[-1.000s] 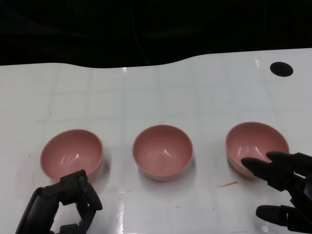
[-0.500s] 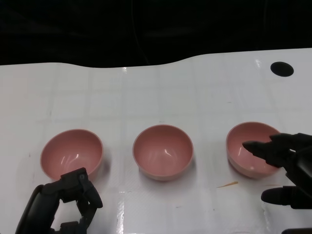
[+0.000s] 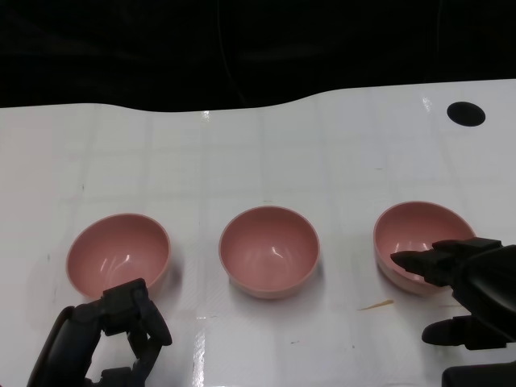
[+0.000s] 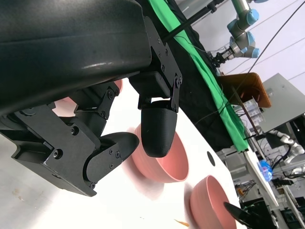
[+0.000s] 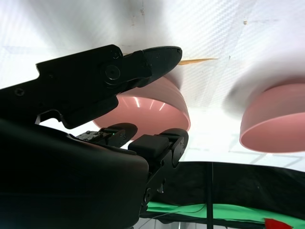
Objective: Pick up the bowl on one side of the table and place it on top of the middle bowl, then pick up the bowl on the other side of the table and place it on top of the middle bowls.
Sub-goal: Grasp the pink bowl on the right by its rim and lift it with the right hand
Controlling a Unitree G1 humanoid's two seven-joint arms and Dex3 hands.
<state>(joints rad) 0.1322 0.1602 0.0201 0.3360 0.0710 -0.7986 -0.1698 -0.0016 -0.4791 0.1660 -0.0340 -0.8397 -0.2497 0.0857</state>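
Right hand (image 3: 472,294) spread, holding nothing; fingers above the right bowl's (image 3: 419,234) near rim, thumb outside. Left hand (image 3: 109,339) curled, holding nothing, near the left bowl (image 3: 117,251). Middle bowl (image 3: 268,250) between them, apart. Bare table (image 3: 258,153) beyond, dark far edge.

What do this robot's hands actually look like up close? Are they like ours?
Only loosely. Each robot hand is matte black: the left robot hand and right robot hand are made of blocky, angular segments joined with small visible screws. The fingers end in smooth rounded tips. Behind them sits a glossy, rounded black shell. No cables or markings are visible on them.
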